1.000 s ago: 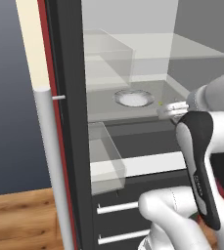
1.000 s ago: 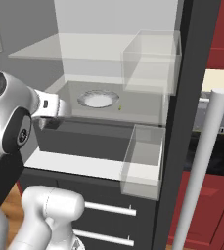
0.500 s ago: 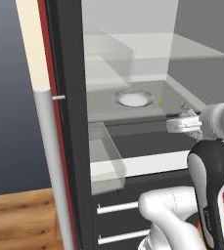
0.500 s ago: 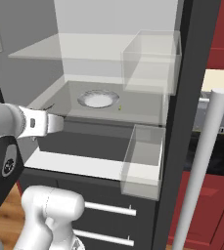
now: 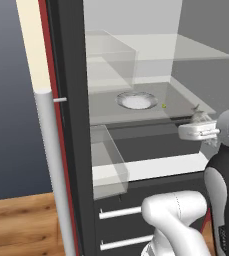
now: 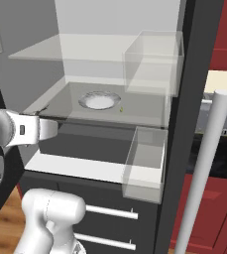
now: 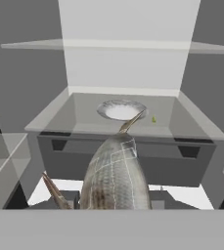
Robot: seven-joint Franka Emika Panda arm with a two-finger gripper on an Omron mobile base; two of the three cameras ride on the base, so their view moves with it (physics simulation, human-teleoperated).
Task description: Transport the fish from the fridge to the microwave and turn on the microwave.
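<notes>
- In the left base view, the fridge (image 5: 76, 150) is seen with its door swung open. A long grey handle (image 5: 53, 170) stands at the left. A clear door bin (image 5: 108, 160) is seen just beside the shelves. A white plate (image 5: 136, 100) is laid on the glass shelf (image 5: 181, 102). A tiny green speck (image 5: 164, 106) is seen beside the plate. The gripper (image 5: 202, 125) is held out in front of the shelf, at the right side. A pale pointed bit of the fish (image 5: 200, 117) is seen at the gripper. Two drawers (image 5: 121, 225) with silver handles are seen below.
- In the right base view, the same white plate (image 6: 100, 100) is seen on the shelf, with the green speck (image 6: 120, 110) near it. Two clear door bins (image 6: 147, 161) are seen on the open door at the right. The grey door handle (image 6: 204, 168) is seen leaning in front of red cabinets (image 6: 224, 30). The white hand is held out at the left, in front of the shelf. The fingers cannot be made out here.
- In the hand view, the fish (image 7: 114, 176) is seen very close, in the middle at the bottom. Its tail is pointed up at the plate (image 7: 121, 110). The fish is clamped between the two dark fingers (image 7: 155, 197), one on each side. The fish is held outside the shelves, apart from the plate.
</notes>
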